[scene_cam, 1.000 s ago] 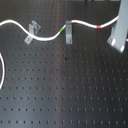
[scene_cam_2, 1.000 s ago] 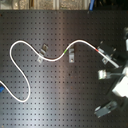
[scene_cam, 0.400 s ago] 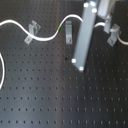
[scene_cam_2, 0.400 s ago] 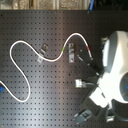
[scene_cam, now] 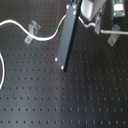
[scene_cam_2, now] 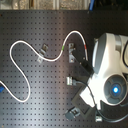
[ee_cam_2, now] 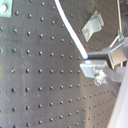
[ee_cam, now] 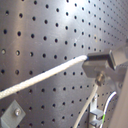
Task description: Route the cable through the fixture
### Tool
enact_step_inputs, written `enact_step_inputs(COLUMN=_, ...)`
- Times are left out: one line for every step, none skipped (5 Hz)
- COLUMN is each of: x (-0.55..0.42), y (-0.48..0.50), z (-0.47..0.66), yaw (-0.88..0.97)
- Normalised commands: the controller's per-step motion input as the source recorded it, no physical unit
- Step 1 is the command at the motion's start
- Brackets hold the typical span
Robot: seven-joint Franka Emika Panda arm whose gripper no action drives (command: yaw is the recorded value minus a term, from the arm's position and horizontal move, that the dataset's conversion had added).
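The white cable runs from the first exterior view's left past a small metal fixture clip and rises to its green band. In the second exterior view the cable loops and arches to a red band beside the arm. My gripper hangs over the cable near the red band. In both wrist views the cable ends at the grey finger pads, which look closed on it.
A second fixture clip stands at the first exterior view's right. More clips sit along the cable on the black perforated board. The white arm body covers the second exterior view's right. A long black part hangs from the wrist.
The arm has moved in from the right of both exterior views to over the cable near the red band. The cable's arch now stands higher in the second exterior view.
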Motion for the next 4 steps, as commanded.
enact_step_inputs(x=-0.050, y=-0.390, z=0.14, yaw=-0.43)
enact_step_inputs(x=0.113, y=-0.498, z=0.05, yaw=-0.62)
enact_step_inputs(x=0.133, y=-0.504, z=0.01, yaw=-0.60)
enact_step_inputs(x=0.146, y=-0.599, z=0.00, yaw=-0.47)
